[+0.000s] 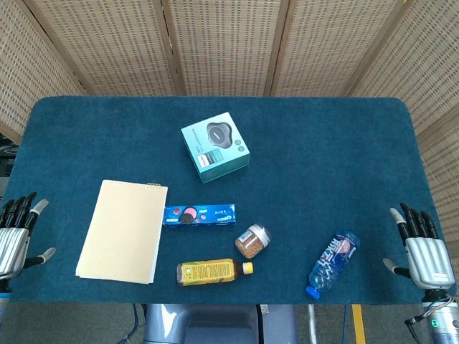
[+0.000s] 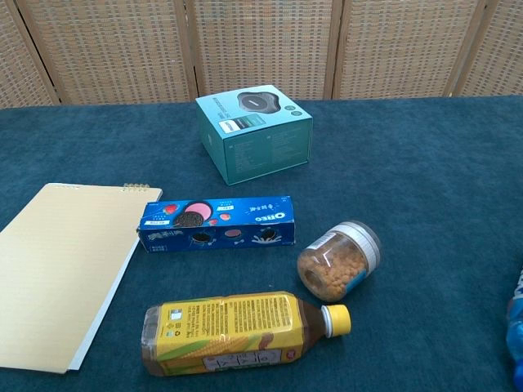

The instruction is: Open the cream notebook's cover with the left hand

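Woven wicker screens (image 1: 222, 43) back the dark teal cloth-covered table (image 1: 323, 143). On its left side the cream spiral-bound notebook (image 1: 122, 231) lies closed; the left hand (image 1: 16, 233) waits beside it, fingers spread, empty, as is the right hand (image 1: 419, 247).

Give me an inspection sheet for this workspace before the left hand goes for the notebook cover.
Surface: table covered in dark teal cloth, flat.
Job's things: cream notebook closed, lying flat at front left, spiral binding at its far edge.
Clutter: teal box behind centre; blue Oreo pack just right of the notebook; snack jar on its side; yellow drink bottle on its side; blue water bottle lying at front right.
Hands: left hand at the table's left edge, fingers apart, holding nothing; right hand at the right edge, same.
Cables: a thin one by the right wrist, bottom corner of head view.
Surroundings: woven rattan screen behind the table.
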